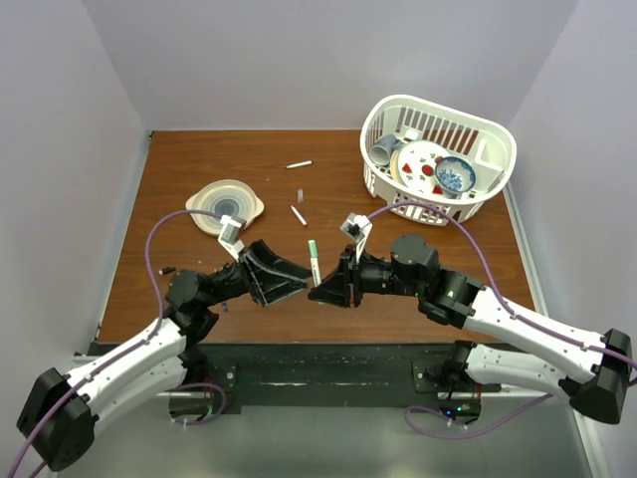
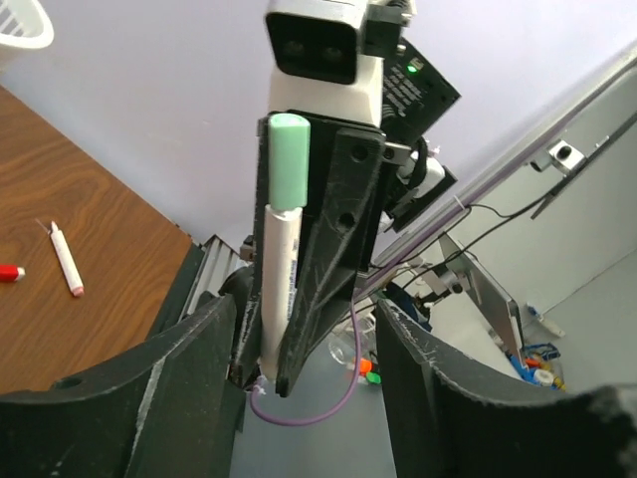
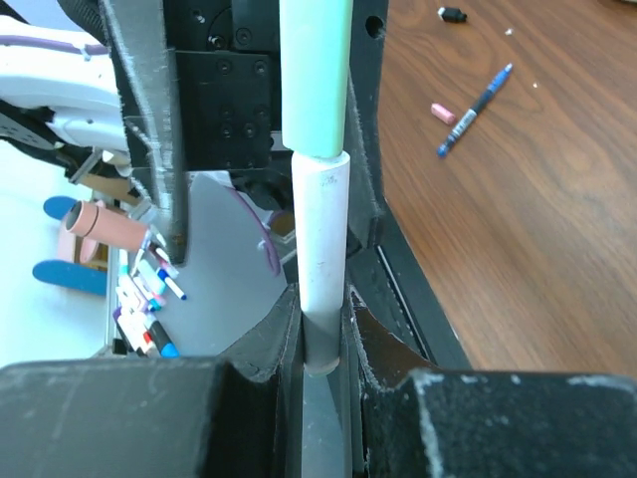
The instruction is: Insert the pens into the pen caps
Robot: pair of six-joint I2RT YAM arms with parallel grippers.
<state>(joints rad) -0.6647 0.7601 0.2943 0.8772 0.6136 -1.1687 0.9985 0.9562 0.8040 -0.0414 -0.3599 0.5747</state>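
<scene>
Pens, you have four: one green-capped pen (image 1: pixel 315 263), one far white pen (image 1: pixel 299 164) and one near white pen (image 1: pixel 298 214) left of the basket (image 1: pixel 428 211), one blue pen (image 3: pixel 476 108). Loose caps, three: pink cap (image 3: pixel 443 113), red cap (image 2: pixel 10 272), dark cap (image 3: pixel 453 14). Baskets, one.

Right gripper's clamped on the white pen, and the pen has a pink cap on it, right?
Not pink: the cap on the white pen is green, as the right wrist view shows. The right gripper is indeed clamped on that pen.
</scene>
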